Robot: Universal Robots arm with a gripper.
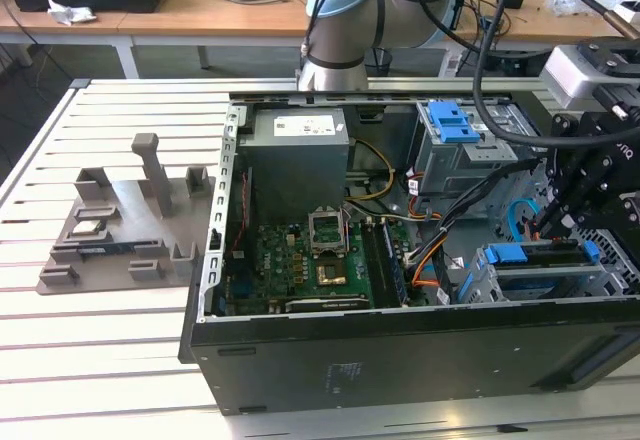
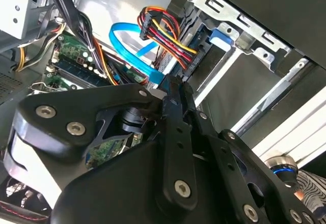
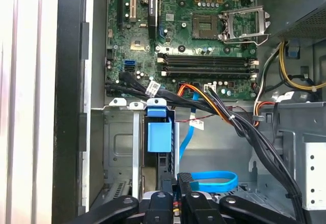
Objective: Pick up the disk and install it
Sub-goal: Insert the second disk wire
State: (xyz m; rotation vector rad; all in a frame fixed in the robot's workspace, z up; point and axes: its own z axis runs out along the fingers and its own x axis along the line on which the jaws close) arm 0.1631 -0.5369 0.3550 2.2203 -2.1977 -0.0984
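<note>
Grey slatted table (image 1: 60, 305), seen in the exterior view and noted from that view's left across to its right.

- One grey moulded fixture tray (image 1: 125, 235), well apart from the claw, outside the case.
- One black computer case (image 1: 400, 355), side open. The claw reaches in at its far end from the tray.
- One grey power-supply box (image 1: 297, 165), well apart from the claw.
- One green motherboard (image 1: 300, 265) below that box, with one open processor socket (image 1: 327, 228). It lies between the tray and the claw.
- One blue latch (image 1: 452, 120) on top of a grey metal cage (image 1: 462, 165), near the claw but not touching it.
- One bundle of orange, red and yellow wires (image 2: 163, 28), plus one flat blue cable (image 2: 133, 48) curled in a loop. Both are just beside the claw tips in the second wrist view.
- One disk (image 1: 515, 254). Its blue carrier frame shows at the lower drive cage, directly under the claw. In the first wrist view the disk (image 3: 159, 135) stands edge-on in a slot of that cage, straight ahead of the tips.
- One claw (image 1: 548, 225) on one arm (image 1: 345, 10), at the case's right end.

Claw state: in both wrist views its two black fingers (image 2: 170, 132) lie close together, and I see nothing between them. The tips (image 3: 178, 183) point at the disk's end. I cannot tell whether they touch it.
</note>
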